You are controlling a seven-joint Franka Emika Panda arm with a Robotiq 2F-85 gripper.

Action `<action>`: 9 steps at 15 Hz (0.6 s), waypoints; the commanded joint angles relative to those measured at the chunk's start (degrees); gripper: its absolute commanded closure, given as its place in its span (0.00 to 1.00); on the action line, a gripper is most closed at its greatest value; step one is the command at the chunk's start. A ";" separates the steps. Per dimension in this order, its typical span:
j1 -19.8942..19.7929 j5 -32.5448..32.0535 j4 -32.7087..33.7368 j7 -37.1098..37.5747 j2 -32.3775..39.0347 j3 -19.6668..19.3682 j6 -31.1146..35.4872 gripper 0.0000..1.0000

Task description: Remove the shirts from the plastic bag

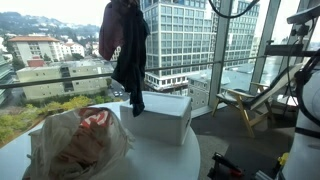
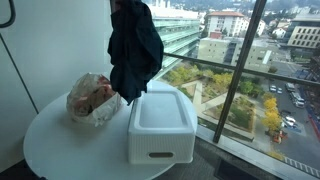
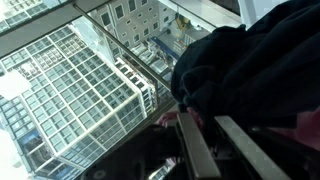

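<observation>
In an exterior view I count two hanging shirts, a magenta shirt [image 1: 108, 32] and a dark shirt [image 1: 131, 62], one white bin [image 1: 165, 118], and one plastic bag [image 1: 70, 145] on the table [image 1: 160, 160]. In an exterior view the dark shirt [image 2: 136, 50] hangs over the bin's [image 2: 160, 128] edge, with the bag [image 2: 95, 98] beside it. In the wrist view my gripper [image 3: 222, 140] is clamped on dark cloth.

Nothing in any view can be read as a word, brand, number or sign. The bag [image 1: 72, 142] carries red-pink markings, seen in both exterior views, but the film is crumpled and the marks are too blurred to tell whether they are letters. The bin [image 2: 160, 128], the hanging shirts [image 2: 135, 50] and the buildings [image 1: 190, 35] outside the glass show no lettering that can be made out at this size.
</observation>
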 commanded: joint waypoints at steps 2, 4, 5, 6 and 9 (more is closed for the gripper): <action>-2.50 -1.61 -13.63 3.80 -5.34 -3.47 -0.36 0.94; -2.88 1.98 -21.40 5.20 -6.68 -5.49 2.85 0.94; -3.11 3.25 -24.98 6.33 -7.03 -6.42 4.96 0.94; -3.38 4.66 -28.20 7.67 -6.82 -7.15 6.40 0.94; -5.16 2.53 -39.16 15.88 -6.55 -9.27 16.36 0.57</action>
